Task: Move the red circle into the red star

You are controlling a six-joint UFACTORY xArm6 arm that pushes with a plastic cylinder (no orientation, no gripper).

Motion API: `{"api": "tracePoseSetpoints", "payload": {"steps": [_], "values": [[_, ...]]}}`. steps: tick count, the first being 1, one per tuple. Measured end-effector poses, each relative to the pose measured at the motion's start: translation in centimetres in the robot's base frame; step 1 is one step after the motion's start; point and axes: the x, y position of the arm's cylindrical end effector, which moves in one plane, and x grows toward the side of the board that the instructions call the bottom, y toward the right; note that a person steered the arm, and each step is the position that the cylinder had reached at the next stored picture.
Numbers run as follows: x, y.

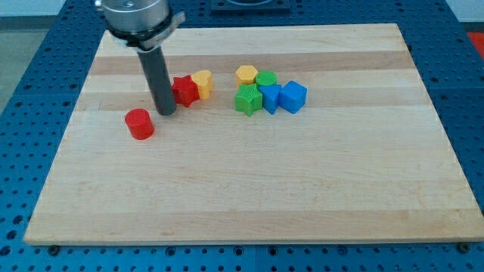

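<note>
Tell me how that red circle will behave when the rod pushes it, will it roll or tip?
The red circle stands on a flat end, short and wide, so it probably slides, not rolls or tips. Its round side may slip off my tip if pushed off-centre. It looks small, likely light.

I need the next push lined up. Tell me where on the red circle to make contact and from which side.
Press the red circle on its lower-left wall, pushing toward the view's upper right, where the red star sits. Its round side suits a centred push, or it may slip sideways. My tip now stands between the two, so it should probably go round the circle first.
</note>
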Motion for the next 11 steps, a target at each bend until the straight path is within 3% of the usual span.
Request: {"api": "tracePoseSetpoints", "payload": {"steps": [1,3,6,8,10,11], "values": [[-0.8,-3.1],[-3.7,-2.3],[-3.7,5.5],[-2.5,6.6],[-4.2,-2.3],[-3.0,-7.5]]}}
